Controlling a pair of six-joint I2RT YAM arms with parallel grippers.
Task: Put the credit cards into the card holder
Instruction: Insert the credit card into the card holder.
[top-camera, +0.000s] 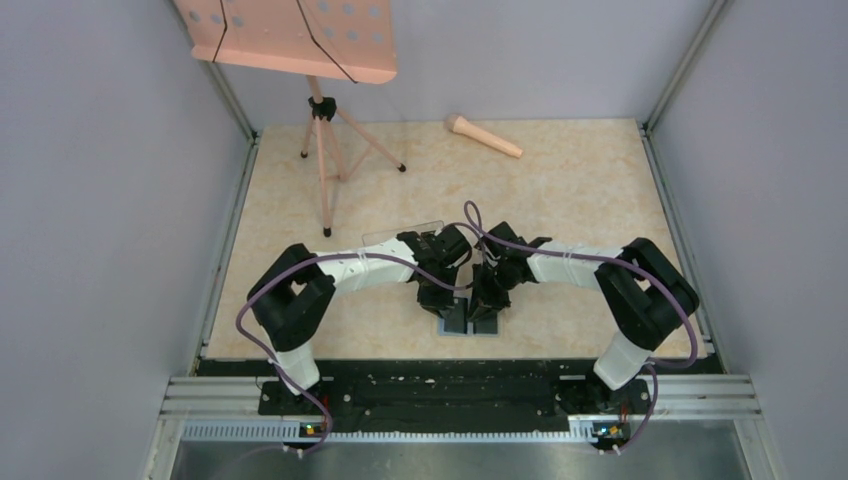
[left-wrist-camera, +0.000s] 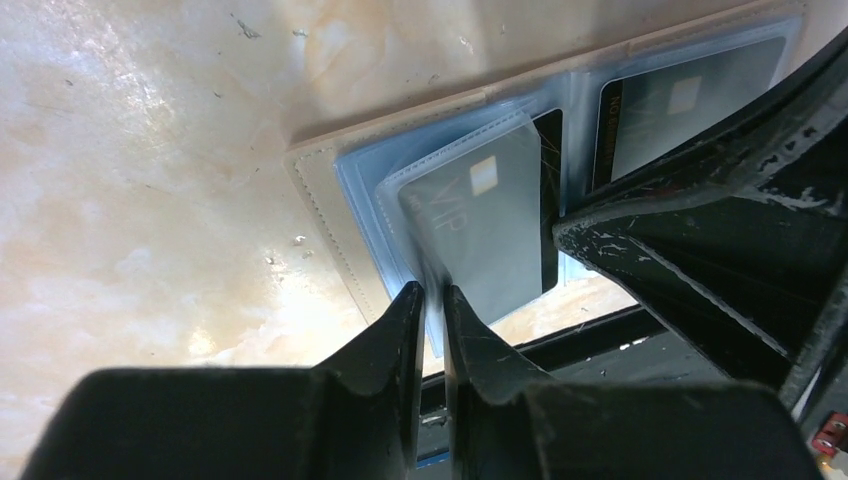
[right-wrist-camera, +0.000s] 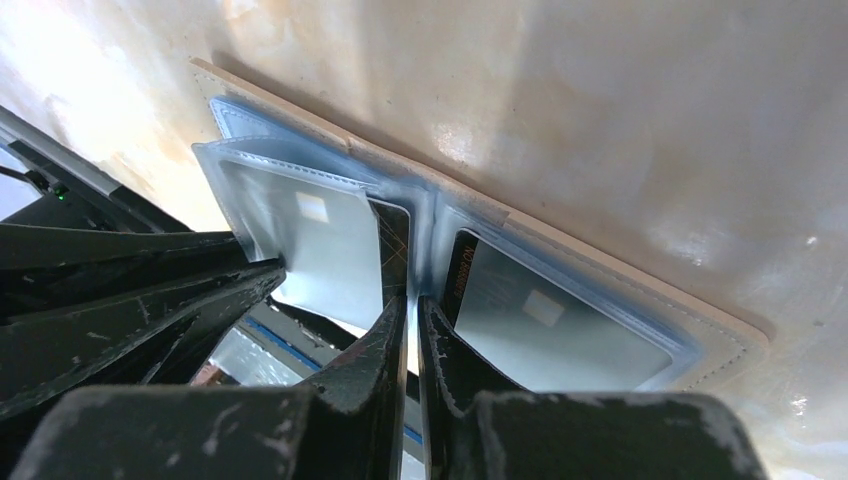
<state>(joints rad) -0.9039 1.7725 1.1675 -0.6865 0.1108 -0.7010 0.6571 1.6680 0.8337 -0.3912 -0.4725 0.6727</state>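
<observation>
The card holder (top-camera: 470, 322) lies open near the table's front edge, beige outside (left-wrist-camera: 325, 200), light blue inside. A grey card (left-wrist-camera: 490, 225) sits in a lifted clear sleeve, with a black card (left-wrist-camera: 548, 200) behind it. Another grey card (left-wrist-camera: 690, 105) fills the far pocket. My left gripper (left-wrist-camera: 430, 300) is shut on the lower edge of that lifted sleeve. In the right wrist view my right gripper (right-wrist-camera: 412, 305) is shut on the clear plastic at the holder's centre fold, between the sleeved grey card (right-wrist-camera: 315, 245) and the pocketed card (right-wrist-camera: 550, 320). Both grippers (top-camera: 440, 295) (top-camera: 488, 295) meet over the holder.
A long clear plastic box (top-camera: 400, 233) lies just behind the left gripper. A pink music stand (top-camera: 290, 35) on a tripod stands at the back left. A pink microphone-shaped object (top-camera: 483, 135) lies at the back centre. The black table rail (left-wrist-camera: 600, 335) runs just below the holder.
</observation>
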